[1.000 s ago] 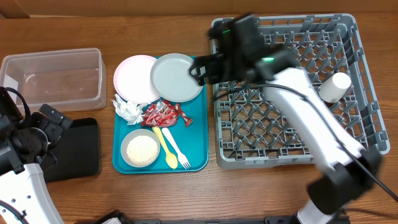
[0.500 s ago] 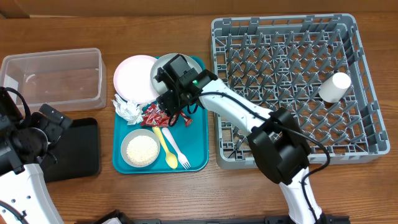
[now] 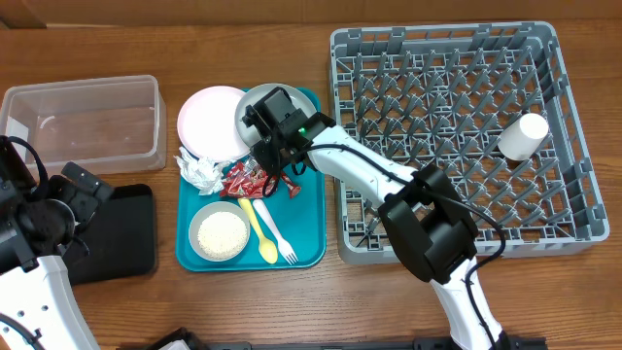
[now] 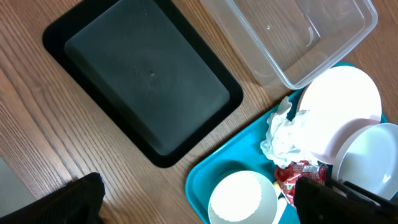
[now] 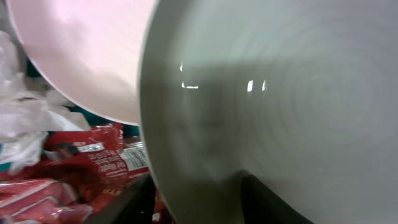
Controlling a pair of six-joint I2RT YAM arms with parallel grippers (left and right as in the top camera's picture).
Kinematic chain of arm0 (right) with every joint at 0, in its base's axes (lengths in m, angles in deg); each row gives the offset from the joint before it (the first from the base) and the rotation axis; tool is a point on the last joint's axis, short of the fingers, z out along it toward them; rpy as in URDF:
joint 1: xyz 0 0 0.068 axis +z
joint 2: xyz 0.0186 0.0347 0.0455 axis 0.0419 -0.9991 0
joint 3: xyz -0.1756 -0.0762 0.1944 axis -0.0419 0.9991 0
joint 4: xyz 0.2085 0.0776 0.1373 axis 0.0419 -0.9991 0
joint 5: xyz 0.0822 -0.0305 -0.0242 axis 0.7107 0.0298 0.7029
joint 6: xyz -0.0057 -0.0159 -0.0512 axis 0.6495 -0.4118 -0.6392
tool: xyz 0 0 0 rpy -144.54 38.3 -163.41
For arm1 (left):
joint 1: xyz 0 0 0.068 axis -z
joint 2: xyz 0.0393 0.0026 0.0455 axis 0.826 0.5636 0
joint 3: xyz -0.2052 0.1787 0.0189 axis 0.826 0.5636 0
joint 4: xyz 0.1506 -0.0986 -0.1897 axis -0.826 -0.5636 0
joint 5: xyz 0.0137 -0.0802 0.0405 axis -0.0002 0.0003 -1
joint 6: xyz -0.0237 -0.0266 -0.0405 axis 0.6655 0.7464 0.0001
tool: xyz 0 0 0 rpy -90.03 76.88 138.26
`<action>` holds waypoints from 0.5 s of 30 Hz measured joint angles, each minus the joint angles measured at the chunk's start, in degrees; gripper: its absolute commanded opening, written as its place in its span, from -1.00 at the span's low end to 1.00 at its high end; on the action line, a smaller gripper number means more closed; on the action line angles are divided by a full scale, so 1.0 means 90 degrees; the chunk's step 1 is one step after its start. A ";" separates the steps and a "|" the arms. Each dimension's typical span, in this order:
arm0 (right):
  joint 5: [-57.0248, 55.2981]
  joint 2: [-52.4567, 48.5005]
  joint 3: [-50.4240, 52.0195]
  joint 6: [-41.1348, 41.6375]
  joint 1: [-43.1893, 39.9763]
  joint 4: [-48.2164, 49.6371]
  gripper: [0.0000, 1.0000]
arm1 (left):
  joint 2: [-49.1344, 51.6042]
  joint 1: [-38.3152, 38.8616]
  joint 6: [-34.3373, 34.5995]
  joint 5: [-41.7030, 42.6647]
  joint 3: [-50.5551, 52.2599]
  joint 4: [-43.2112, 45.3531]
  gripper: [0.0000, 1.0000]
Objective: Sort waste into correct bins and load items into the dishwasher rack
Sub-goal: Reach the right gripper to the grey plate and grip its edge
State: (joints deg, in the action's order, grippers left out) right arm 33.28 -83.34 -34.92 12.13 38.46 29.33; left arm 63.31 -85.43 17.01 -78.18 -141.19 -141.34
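The right hand (image 3: 267, 156) has a finger on each side of the grey-green plate's (image 5: 280, 93) rim (I cannot tell if it squeezes yet), ready to lift it. The plate lies on the teal tray (image 3: 309, 233), beside the dishwasher rack (image 3: 442, 251).

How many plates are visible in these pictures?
2. A white plate lies at the back left corner of the teal tray; a grey-green plate overlaps its right edge there. No others show.
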 measured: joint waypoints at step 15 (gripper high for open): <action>-0.0357 -0.0058 0.0000 -0.0070 0.0007 -0.0005 -0.53 | 0.0000 0.0000 0.0000 0.0000 0.0000 0.0000 1.00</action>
State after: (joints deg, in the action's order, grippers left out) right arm 30.07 -83.86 -34.92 11.50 38.53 29.29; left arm 63.31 -85.43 17.01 -78.18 -141.19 -141.34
